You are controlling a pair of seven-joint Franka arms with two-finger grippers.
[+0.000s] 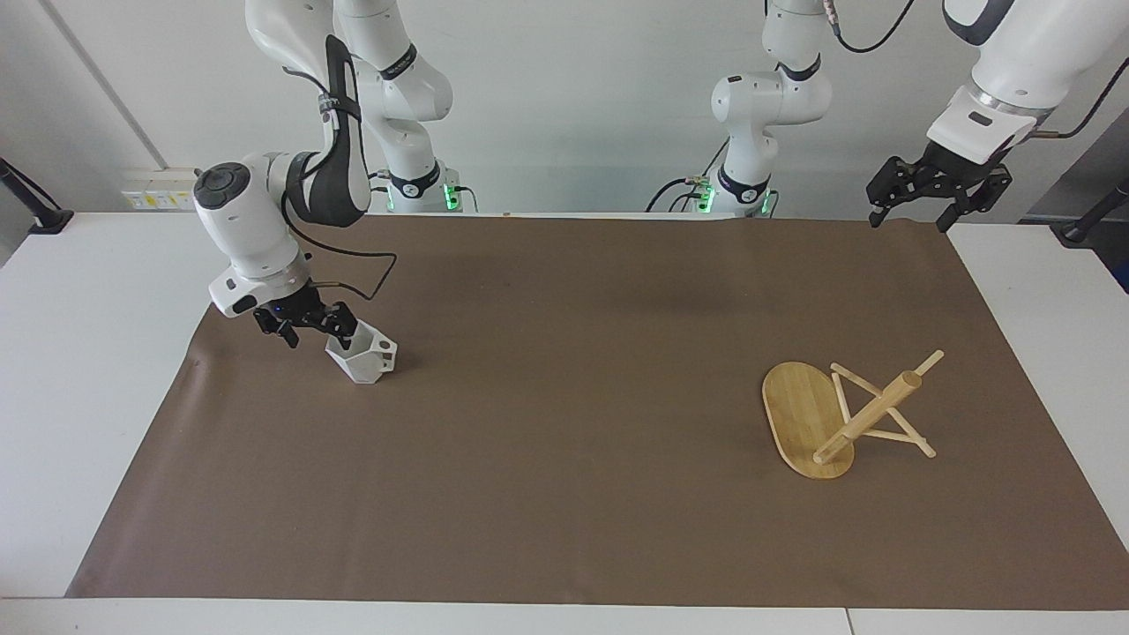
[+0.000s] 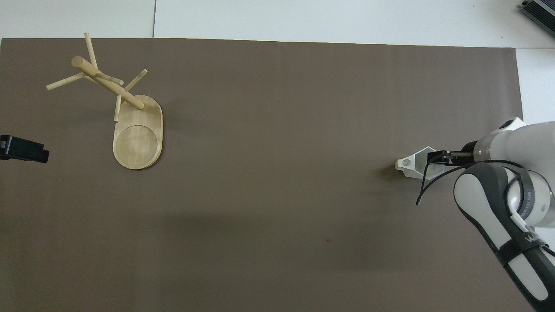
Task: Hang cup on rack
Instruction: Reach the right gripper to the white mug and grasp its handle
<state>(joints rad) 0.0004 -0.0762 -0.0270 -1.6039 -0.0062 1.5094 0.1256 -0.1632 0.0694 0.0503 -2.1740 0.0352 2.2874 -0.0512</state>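
Right gripper [image 1: 309,324] at cup [image 1: 363,354] rim (still open)

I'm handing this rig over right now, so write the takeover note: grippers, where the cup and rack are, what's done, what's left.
Right gripper: down at the cup's rim, one of its fingers inside the mouth; it has not closed yet.
Left gripper: open, waiting up over the mat's corner at the left arm's end.
Cup: on the brown mat at the right arm's end, upright, not lifted.
Rack: standing at the left arm's end, pegs bare.
Done: approach to the cup.
Left: close the grasp, lift, carry to the rack, hook the handle on a peg.
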